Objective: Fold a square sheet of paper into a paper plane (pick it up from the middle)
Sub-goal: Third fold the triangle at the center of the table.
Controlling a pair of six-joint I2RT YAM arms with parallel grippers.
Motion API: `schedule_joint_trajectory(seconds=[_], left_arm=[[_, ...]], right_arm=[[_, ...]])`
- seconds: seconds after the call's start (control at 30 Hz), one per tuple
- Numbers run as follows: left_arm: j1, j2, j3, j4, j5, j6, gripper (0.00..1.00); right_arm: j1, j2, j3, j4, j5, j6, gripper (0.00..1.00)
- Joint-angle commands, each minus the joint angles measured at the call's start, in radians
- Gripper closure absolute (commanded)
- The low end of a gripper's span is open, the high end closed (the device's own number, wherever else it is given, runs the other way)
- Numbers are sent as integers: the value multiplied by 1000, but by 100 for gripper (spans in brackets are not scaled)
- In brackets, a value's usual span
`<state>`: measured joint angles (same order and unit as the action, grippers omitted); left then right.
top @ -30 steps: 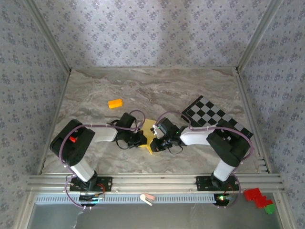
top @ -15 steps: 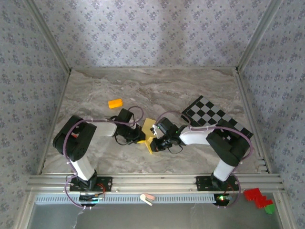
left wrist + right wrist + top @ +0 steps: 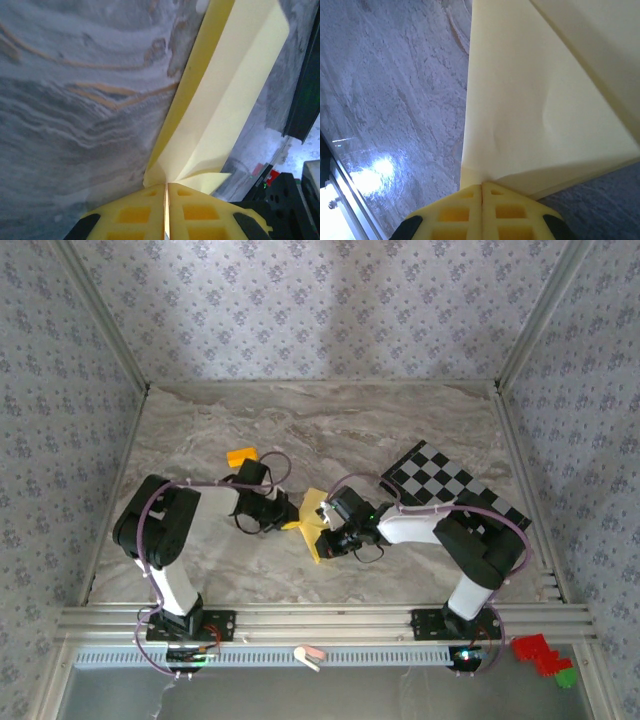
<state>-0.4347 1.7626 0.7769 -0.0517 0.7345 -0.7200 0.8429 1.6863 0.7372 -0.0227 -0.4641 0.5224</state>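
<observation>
The pale-yellow square sheet of paper [image 3: 316, 514] is folded into creased layers and held just above the marble table between both arms. My left gripper [image 3: 291, 524] is starting to open at its left corner; in the left wrist view the paper [image 3: 225, 90] fans out from the barely open yellow jaws of that gripper [image 3: 166, 187]. My right gripper [image 3: 329, 536] is shut on the near right edge, and in the right wrist view a wide flat flap of the paper [image 3: 535, 100] spreads up from the pinched tips of the gripper [image 3: 482, 186].
A small orange block [image 3: 241, 455] lies just behind the left wrist. A black-and-white checkered board [image 3: 450, 490] lies at the right, partly under the right arm. Metal rails [image 3: 320, 620] run along the near edge, and patterned walls stand on three sides.
The left arm has swung its wrist toward the back of the table, near the orange block, with its tips staying on the paper. The right arm and the paper have hardly moved.
</observation>
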Motion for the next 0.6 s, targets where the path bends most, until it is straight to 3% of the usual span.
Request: schedule_joint_trajectory(seconds=[0.0,0.4,0.57], left_arm=[[34,26,25,9,-83,36,89],[40,-188,-44,-37,-112,63,77],[-28,-297,-88,-107,-191,100,69]], right_arm=[[6,54,-79,-256,116,-31,100],[-1,-82,-30,-246,73,-124,100],[-9,-233,-12,-281,141,-154,86]])
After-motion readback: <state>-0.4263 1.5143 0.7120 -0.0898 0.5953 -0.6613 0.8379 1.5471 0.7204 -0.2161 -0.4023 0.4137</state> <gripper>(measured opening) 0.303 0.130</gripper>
